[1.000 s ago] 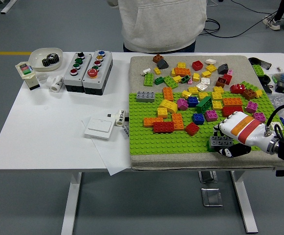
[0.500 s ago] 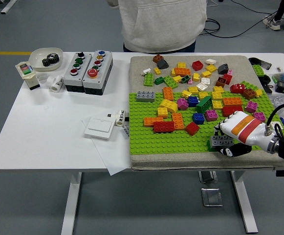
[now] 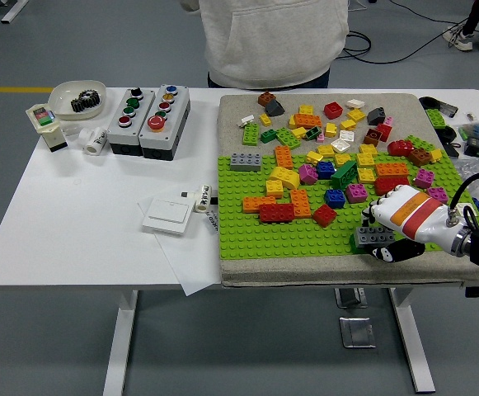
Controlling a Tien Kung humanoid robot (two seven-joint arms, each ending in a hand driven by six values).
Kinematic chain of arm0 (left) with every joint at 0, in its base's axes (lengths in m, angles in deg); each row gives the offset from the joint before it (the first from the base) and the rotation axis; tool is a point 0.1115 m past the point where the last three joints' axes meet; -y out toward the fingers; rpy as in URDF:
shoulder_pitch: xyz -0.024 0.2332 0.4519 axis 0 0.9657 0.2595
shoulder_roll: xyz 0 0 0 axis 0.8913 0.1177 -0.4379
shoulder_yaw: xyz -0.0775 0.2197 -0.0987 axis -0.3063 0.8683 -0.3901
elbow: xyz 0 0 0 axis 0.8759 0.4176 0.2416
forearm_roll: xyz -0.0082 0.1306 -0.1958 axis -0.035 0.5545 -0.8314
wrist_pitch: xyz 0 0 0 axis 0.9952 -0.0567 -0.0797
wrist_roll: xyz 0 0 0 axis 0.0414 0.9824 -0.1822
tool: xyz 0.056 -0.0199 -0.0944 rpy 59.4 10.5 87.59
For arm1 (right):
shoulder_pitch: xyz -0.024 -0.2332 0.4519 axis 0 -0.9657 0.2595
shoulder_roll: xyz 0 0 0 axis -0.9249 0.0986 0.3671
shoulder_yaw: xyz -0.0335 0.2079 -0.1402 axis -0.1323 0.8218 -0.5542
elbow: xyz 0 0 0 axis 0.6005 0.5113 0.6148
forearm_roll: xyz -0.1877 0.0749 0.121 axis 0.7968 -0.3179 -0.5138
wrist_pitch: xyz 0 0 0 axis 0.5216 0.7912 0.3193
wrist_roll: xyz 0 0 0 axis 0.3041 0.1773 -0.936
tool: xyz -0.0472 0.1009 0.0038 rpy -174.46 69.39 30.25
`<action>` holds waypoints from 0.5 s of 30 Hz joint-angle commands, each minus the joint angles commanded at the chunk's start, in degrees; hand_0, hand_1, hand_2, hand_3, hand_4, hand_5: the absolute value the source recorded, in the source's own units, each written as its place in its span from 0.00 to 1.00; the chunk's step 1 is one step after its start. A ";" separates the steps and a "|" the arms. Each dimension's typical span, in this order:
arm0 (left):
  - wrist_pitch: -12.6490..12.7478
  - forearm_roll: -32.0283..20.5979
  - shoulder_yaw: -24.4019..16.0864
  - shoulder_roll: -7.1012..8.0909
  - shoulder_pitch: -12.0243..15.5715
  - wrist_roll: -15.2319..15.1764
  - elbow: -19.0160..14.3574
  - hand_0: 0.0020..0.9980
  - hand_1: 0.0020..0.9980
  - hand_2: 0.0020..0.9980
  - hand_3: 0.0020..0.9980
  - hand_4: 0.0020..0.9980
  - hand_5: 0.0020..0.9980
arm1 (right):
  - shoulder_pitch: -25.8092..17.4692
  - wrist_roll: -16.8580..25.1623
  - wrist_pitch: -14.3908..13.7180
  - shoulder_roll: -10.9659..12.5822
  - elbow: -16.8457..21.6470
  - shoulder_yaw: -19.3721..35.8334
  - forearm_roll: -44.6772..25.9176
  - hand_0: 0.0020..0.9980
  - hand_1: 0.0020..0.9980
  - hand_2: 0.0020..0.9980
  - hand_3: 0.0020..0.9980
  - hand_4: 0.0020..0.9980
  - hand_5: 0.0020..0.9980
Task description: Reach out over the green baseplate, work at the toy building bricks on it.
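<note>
1. My right hand (image 3: 390,227) reaches in over the green baseplate (image 3: 264,239) at its near right corner, fingers curled and clamped on a grey brick (image 3: 374,238).
2. That grey brick sits low against the baseplate's near right edge, thumb on its near side, fingers on its far side.
3. Loose bricks crowd the baseplate's far and middle parts; a red brick (image 3: 276,213) lies near its centre, another grey brick (image 3: 246,162) at its far left.
4. A person in a pale hoodie (image 3: 272,37) stands beyond the baseplate's far edge.
5. Two button boxes (image 3: 147,119) sit left of the baseplate.
</note>
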 joint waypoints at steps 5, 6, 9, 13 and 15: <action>-0.01 -0.07 0.05 0.02 -0.03 -0.01 0.00 0.60 0.70 0.66 0.55 0.56 0.62 | 0.07 -0.05 0.31 -0.06 -0.13 0.00 0.04 0.43 0.52 0.60 0.56 0.76 0.41; -0.01 -0.03 0.03 0.02 -0.05 0.00 -0.01 0.60 0.70 0.66 0.55 0.56 0.62 | 0.08 -0.05 0.36 -0.08 -0.17 -0.02 0.03 0.43 0.52 0.60 0.56 0.76 0.41; -0.01 -0.06 0.08 0.06 -0.09 -0.01 -0.02 0.60 0.70 0.66 0.55 0.56 0.62 | 0.08 -0.03 0.40 -0.12 -0.22 -0.07 -0.01 0.43 0.52 0.60 0.56 0.76 0.41; 0.01 -0.04 0.07 0.07 -0.16 0.00 0.00 0.60 0.70 0.66 0.55 0.56 0.62 | 0.12 -0.02 0.37 -0.26 -0.36 -0.03 -0.06 0.43 0.53 0.61 0.57 0.78 0.41; 0.01 -0.07 0.09 0.09 -0.19 -0.01 -0.01 0.60 0.70 0.66 0.55 0.56 0.62 | 0.15 -0.01 0.39 -0.31 -0.48 0.02 -0.07 0.43 0.53 0.61 0.57 0.78 0.41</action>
